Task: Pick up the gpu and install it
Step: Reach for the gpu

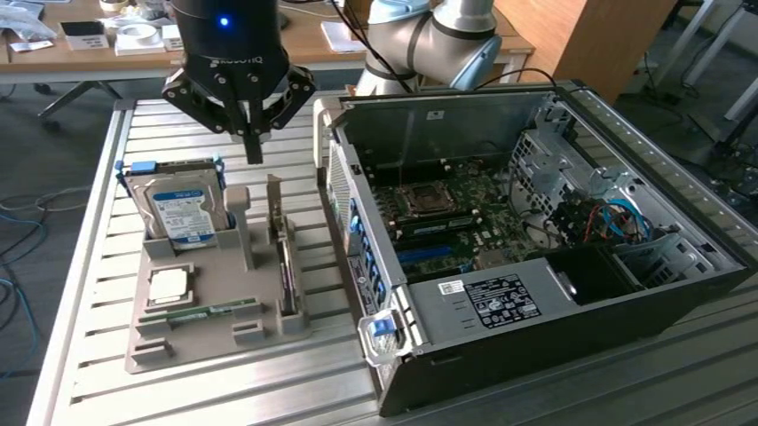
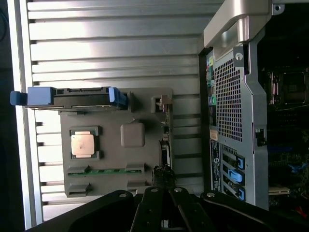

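1. The gripper [image 1: 252, 153] hangs with its jaws fully closed and empty, above the hard-drive end of the grey holder [image 1: 225, 277].
2. The gpu [image 1: 282, 257] stands on edge in the holder, along the edge nearest the computer case [image 1: 569, 355].

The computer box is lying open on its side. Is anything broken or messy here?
Nothing stands out. The computer case lies open, but nothing is spilled or bent. The hard drive and the gpu stand neatly in the grey tray, and the shut gripper hangs above the tray.
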Controlling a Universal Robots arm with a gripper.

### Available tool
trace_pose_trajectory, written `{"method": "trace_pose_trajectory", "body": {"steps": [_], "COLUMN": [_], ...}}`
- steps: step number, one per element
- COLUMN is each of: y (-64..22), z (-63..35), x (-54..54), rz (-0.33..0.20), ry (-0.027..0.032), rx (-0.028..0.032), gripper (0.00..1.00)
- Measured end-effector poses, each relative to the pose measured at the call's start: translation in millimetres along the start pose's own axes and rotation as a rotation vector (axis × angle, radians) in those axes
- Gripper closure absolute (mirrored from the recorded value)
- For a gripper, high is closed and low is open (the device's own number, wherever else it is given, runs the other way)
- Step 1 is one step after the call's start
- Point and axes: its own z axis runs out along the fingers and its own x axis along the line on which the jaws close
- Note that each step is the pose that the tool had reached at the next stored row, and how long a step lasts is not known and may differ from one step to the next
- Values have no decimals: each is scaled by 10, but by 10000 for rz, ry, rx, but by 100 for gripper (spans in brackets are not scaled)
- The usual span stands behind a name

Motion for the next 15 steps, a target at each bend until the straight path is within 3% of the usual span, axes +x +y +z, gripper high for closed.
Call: {"method": "trace_pose_trajectory", "body": {"steps": [15], "y": [-41], "z": [-2], "x": [-1], "rz": [0], "ry": [0], "rx": [0], "gripper": [89]}}
